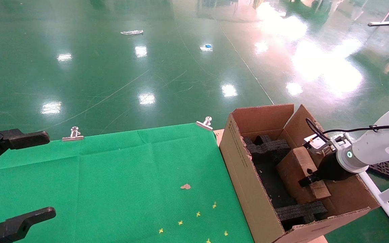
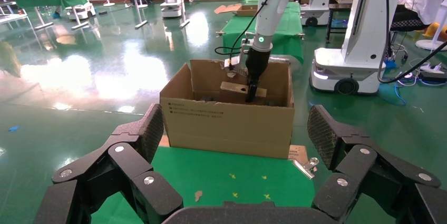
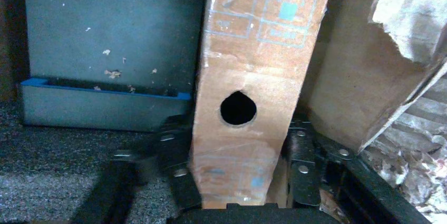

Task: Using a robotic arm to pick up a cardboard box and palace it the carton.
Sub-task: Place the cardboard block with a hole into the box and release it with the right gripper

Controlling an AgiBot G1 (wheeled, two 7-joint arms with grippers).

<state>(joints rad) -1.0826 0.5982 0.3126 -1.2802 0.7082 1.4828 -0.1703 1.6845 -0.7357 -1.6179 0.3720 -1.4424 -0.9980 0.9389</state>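
The large brown carton (image 1: 245, 168) stands open at the right end of the green table, with black foam inserts (image 1: 272, 148) inside. The white robotic arm (image 1: 380, 141) reaches into it from the right. My right gripper (image 1: 311, 180) is opening around the small cardboard box (image 1: 295, 165), which is tilted inside the carton. In the right wrist view the box (image 3: 253, 50) shows its round hole, with black fingers (image 3: 303, 166) on both sides. The left wrist view shows the carton (image 2: 226, 124) and the box (image 2: 234, 88) in it. My left gripper (image 1: 49, 173) is open and empty at the table's left.
A green cloth (image 1: 113, 175) covers the table, held by metal clips (image 1: 73, 134) (image 1: 205, 124). A cardboard scrap (image 1: 185, 186) and small yellow marks (image 1: 198, 214) lie on it. A grey panel with a blue edge (image 3: 105, 97) sits beside the box. Glossy green floor lies beyond.
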